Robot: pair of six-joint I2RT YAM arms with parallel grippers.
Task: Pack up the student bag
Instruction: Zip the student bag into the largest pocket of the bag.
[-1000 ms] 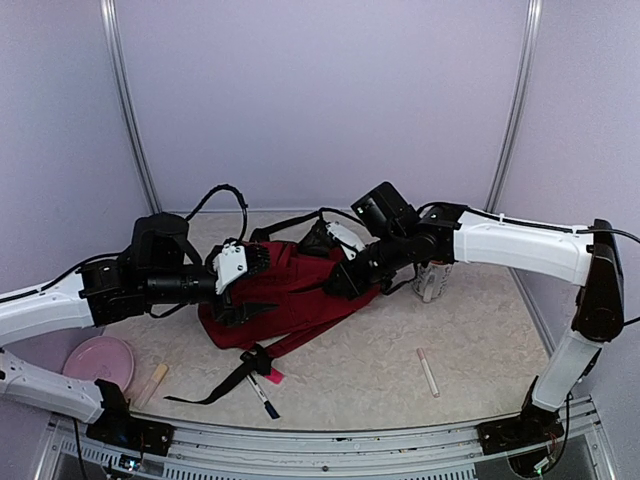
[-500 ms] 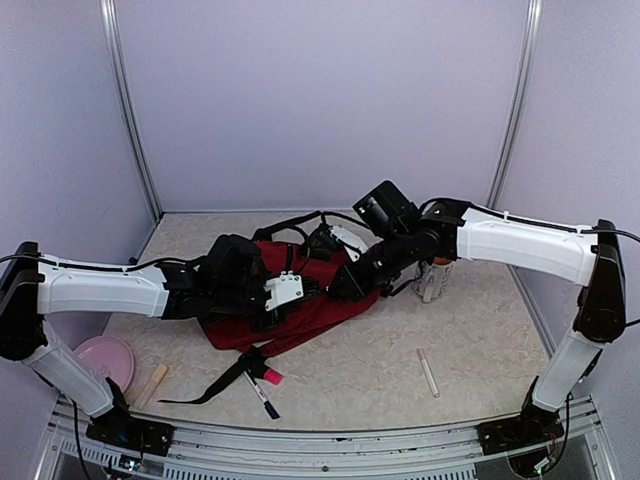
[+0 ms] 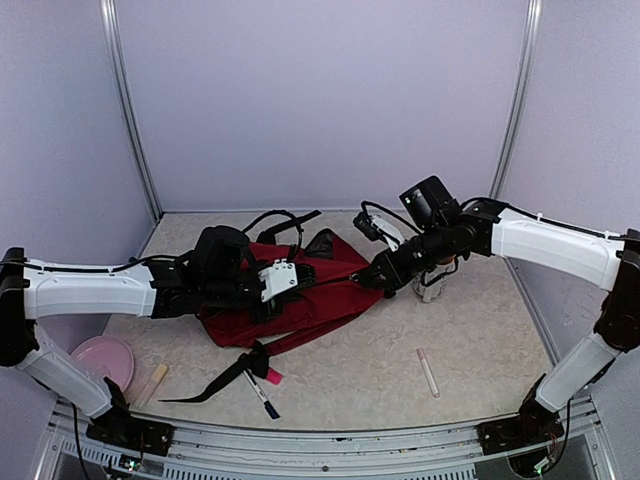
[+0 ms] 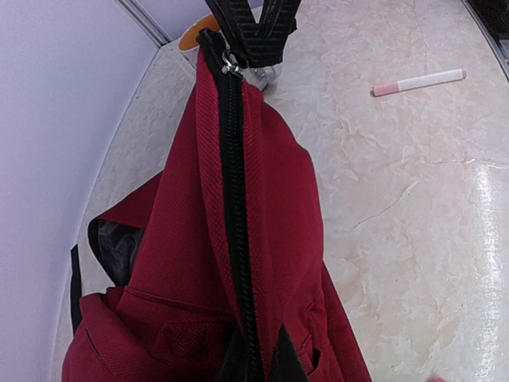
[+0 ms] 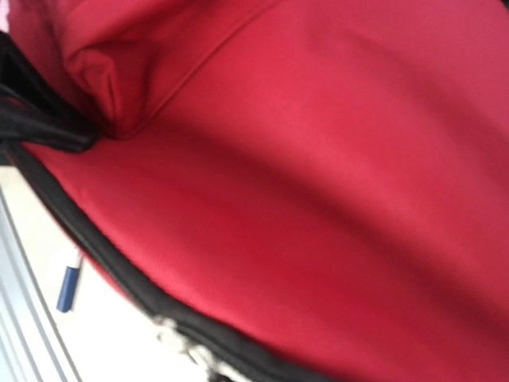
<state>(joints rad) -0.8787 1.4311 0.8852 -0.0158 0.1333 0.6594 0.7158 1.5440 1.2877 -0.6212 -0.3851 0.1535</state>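
At the far left a pink plate point(image 3: 98, 360) lies on the counter point(image 3: 480, 330), near my left arm's base. That arm rises to an elbow at the left edge, then runs its white forearm level toward the middle, with the wrist lying over the bag.

My left pincer point(image 3: 303, 277) is together, clamped on the student bag point(image 3: 310, 305). In the left wrist view its two black fingertips point(image 4: 235, 360) pinch the bag's black zipper point(image 4: 235, 199) between them.

The student bag lies mid-counter between the two pincers. Its body slumps on the surface, and the zipper edge is pulled taut in a ridge toward the right. The metal zipper pull point(image 4: 230, 62) sits at the far end of that ridge, right at the other pincer. A black strap point(image 3: 215, 385) trails from the bag toward the near edge. A blue-tipped pen point(image 3: 263, 395) lies just beside the strap.

My right pincer point(image 3: 372, 277) is closed tight on the bag's right-hand corner, gripping where the zipper ends. Its own camera shows mostly red fabric and the black zipper band, so the fingers are hidden there.

A small pale container point(image 3: 433, 285) stands just behind that pincer. A pink-and-white marker point(image 3: 428, 372) lies apart, nearer the front. The right arm reaches in from the right edge, its forearm sloping down leftward to the bag.
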